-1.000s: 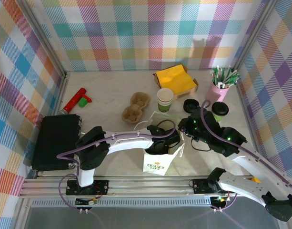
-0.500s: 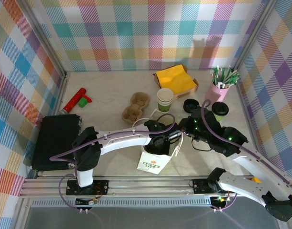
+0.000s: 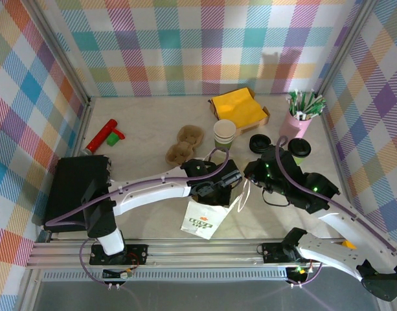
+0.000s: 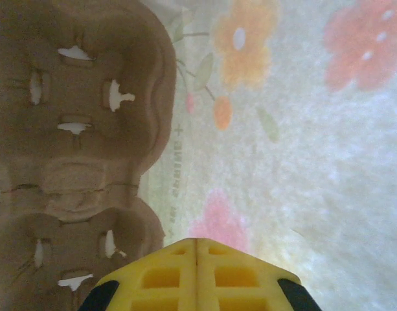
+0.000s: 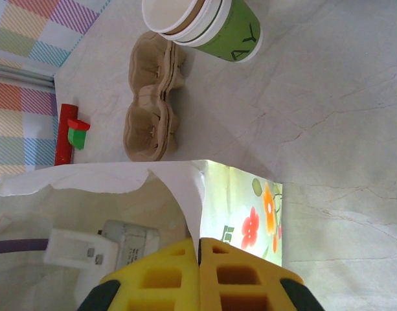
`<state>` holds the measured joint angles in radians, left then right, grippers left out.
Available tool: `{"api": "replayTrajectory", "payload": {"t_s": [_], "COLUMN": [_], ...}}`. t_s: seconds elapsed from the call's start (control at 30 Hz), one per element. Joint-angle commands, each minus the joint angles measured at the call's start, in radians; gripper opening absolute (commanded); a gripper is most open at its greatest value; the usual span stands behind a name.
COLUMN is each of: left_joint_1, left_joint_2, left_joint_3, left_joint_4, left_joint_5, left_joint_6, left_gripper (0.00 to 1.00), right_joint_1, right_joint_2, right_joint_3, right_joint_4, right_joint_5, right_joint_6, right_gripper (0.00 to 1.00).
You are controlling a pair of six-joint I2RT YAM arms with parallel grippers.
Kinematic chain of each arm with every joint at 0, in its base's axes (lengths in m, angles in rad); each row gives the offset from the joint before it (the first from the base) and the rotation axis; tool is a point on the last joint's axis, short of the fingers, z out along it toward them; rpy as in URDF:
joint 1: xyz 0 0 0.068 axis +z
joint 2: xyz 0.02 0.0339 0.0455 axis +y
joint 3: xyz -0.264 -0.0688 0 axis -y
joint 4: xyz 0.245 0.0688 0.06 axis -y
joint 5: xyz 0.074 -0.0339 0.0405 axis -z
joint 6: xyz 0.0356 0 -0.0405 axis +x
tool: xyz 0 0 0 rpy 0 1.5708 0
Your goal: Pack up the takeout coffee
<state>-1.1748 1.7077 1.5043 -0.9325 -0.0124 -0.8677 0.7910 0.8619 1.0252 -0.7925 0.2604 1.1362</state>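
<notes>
Where the paper bag [image 3: 202,221] stands open on the bench [image 3: 146,129], we see the left gripper [image 4: 197,249] inside its mouth, the jaws pressed together and holding nothing. Just to the right, the right gripper [image 5: 199,249] has its jaws closed on the handle of the bag, pinching it. Further right, the takeout coffee [image 3: 299,149] stands with its black lid on, just beside the pink cup [image 3: 294,127] and apart from both grippers.

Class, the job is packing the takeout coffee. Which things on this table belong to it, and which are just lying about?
Belongs: black-lidded green paper cup; white printed paper bag; perhaps brown cardboard cup carrier.
Lying about: stack of lidless paper cups; pink cup of sticks; yellow napkins; red tube.
</notes>
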Motion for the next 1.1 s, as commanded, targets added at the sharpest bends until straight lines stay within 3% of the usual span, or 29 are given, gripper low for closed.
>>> {"api": "replayTrajectory", "payload": {"t_s": [0.0,0.33,0.7,0.9,1.07], "left_joint_1": [-0.003,-0.005,0.002,0.026,0.027], "left_joint_2": [-0.037,-0.122,-0.102,-0.195,-0.259], "left_joint_3": [-0.023,-0.036,0.104,0.032,0.050], "left_joint_4": [0.028,0.226,0.102,0.194,0.228], "left_joint_5": [-0.005,0.025,-0.060,-0.062,-0.036], "left_joint_6": [0.004,0.024,0.024,-0.016,0.029], "left_gripper": [0.00,0.00,0.00,0.00,0.00], "right_joint_1": [-0.004,-0.003,0.014,0.016,0.014], "right_joint_2": [-0.005,0.048,0.093,0.090,0.089], "right_joint_3": [0.041,0.087,0.136,0.154,0.148], "right_joint_4": [-0.031,-0.018,-0.034,-0.060,-0.030], "right_joint_5": [0.029,-0.020,-0.012,0.040,0.040], "right_joint_6": [-0.027,-0.052,-0.081,-0.116,-0.146], "right_gripper": [0.00,0.00,0.00,0.00,0.00]}}
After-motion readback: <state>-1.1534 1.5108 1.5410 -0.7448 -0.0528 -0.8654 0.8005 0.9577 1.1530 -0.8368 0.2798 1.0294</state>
